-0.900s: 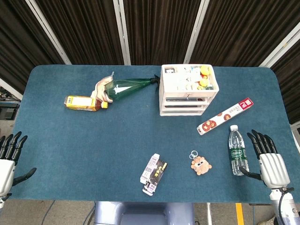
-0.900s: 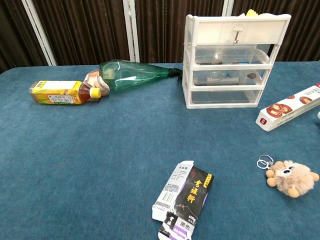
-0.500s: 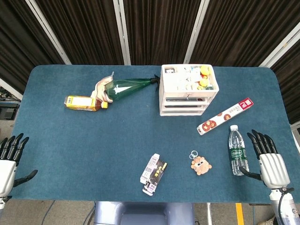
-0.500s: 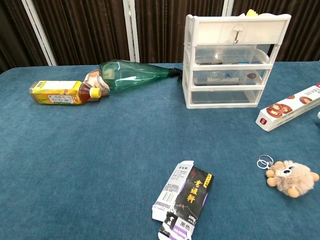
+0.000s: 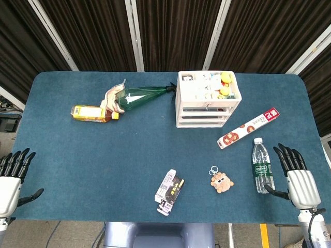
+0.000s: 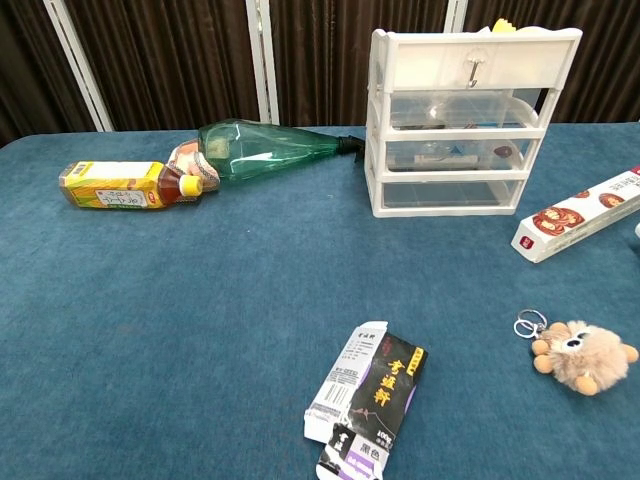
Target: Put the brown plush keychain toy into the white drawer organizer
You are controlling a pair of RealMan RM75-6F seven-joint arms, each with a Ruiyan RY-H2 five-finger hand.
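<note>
The brown plush keychain toy [image 5: 222,182] lies on the blue table near its front edge, with its ring [image 5: 213,170] toward the organizer; the chest view shows this toy [image 6: 584,355] at the right. The white drawer organizer [image 5: 207,98] stands at the back, right of centre, small items in its top tray; it appears as a three-drawer stack [image 6: 470,120] in the chest view. My right hand [image 5: 298,181] hovers open at the table's right front corner, right of the toy. My left hand [image 5: 10,182] is open off the left front corner. Neither hand holds anything.
A water bottle [image 5: 261,165] lies between the toy and my right hand. A long red-and-white box [image 5: 247,127] lies in front of the organizer's right side. A black-and-white carton [image 5: 169,192] lies left of the toy. A green bottle [image 5: 140,95], cloth and a yellow bottle [image 5: 93,113] lie at the back left.
My left hand has drifted slightly right, toward the table, in the head view. The right hand and the objects have not moved.
</note>
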